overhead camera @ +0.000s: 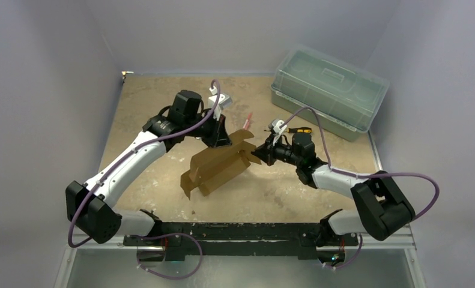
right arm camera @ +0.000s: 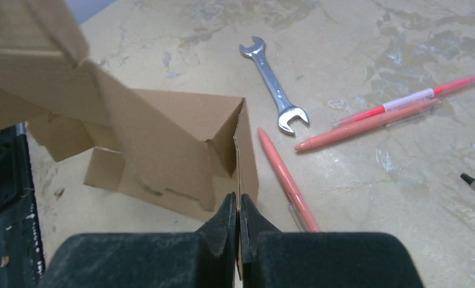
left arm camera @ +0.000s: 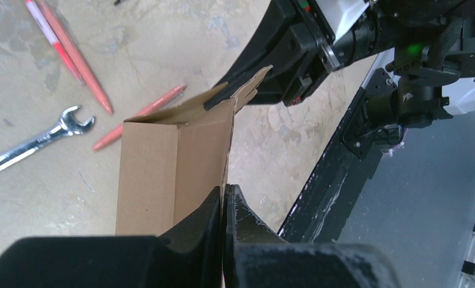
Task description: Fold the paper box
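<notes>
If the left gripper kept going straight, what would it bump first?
The left gripper is pinching the box, so the box first; beyond it probably the right gripper, though depth is unclear.

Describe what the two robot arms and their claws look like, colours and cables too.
Both the left arm and right arm have white link shells between bulky black joint housings, and a purple cable runs loosely along each. The left claw and right claw each have two matte black, wedge-shaped fingers tapering to narrow tips.
</notes>
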Controlling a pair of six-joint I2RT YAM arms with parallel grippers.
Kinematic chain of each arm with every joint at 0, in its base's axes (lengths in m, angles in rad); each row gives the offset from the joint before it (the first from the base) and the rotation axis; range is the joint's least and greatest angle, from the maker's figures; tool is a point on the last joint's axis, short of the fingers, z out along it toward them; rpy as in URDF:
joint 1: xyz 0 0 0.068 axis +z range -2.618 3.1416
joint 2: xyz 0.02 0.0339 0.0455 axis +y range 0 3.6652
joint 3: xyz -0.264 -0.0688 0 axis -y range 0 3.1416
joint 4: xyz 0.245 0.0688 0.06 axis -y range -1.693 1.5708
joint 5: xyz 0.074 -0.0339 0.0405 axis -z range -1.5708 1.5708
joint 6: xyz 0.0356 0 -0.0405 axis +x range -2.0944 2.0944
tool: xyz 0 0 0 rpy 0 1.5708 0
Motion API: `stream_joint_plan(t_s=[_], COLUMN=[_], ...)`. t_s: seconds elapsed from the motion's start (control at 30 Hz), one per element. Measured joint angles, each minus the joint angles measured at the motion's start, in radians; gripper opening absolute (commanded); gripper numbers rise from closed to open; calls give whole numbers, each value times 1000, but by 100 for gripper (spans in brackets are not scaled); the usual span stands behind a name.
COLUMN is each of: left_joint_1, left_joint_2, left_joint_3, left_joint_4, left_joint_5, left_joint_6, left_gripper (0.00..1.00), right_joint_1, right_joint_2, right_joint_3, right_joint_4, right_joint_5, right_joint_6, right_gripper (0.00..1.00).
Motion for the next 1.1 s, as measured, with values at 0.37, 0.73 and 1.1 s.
stream_joint_plan(t_s=[0.37,0.73,1.1], left_joint_1=[-5,-5,-5], left_joint_2=[-25,-143,-185], left_joint_3=[-91,-225,-271], left_joint_4=[26,140,189], left_joint_5=[-2,-71,-131], left_joint_6=[-41,-167,-235], left_gripper=[0,0,0], right_joint_1=[0,2,19], right_joint_2=[50,50,51], right_joint_3=[-19,-44,-82], right_joint_4=[0,22,101], right_joint_5=[22,-18,-53], right_joint_6=[0,-1,-18], right_gripper=[0,0,3])
